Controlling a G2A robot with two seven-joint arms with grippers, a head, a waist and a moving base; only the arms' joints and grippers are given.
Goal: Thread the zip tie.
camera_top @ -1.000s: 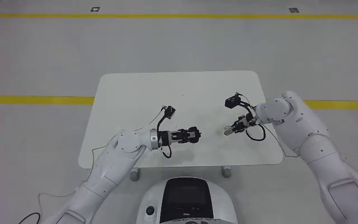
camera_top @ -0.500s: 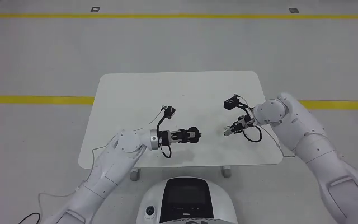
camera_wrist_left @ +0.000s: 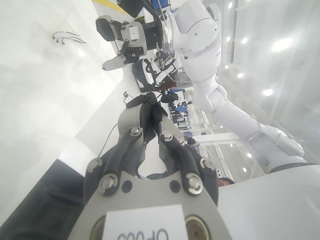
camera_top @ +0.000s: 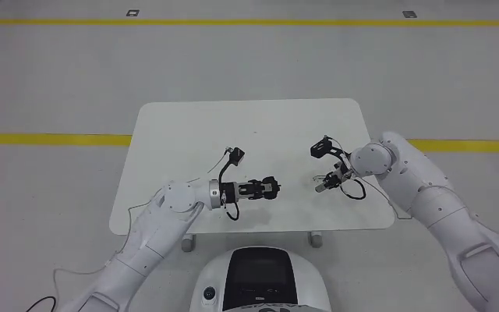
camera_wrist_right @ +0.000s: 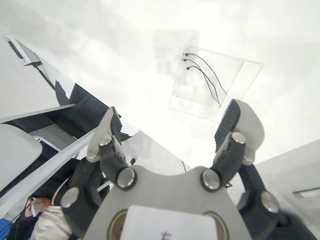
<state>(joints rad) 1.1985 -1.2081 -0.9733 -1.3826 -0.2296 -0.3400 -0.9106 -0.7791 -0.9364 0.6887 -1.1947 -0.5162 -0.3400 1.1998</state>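
Note:
Three black zip ties lie side by side on a clear sheet on the white table; they also appear as zip ties in the left wrist view. My right gripper hangs open above the table a short way from them, nothing between its fingers; it is the open gripper facing the left one. My left gripper is shut near the table's middle front, pointing at the right gripper. Whether it pinches anything thin I cannot tell.
The table's front edge runs just below both grippers. A thin cable and a small black camera stick up from the left wrist; a like camera stands on the right wrist.
The right arm has shifted slightly toward the table's front, its wrist camera dropping a little. The left arm has not moved.

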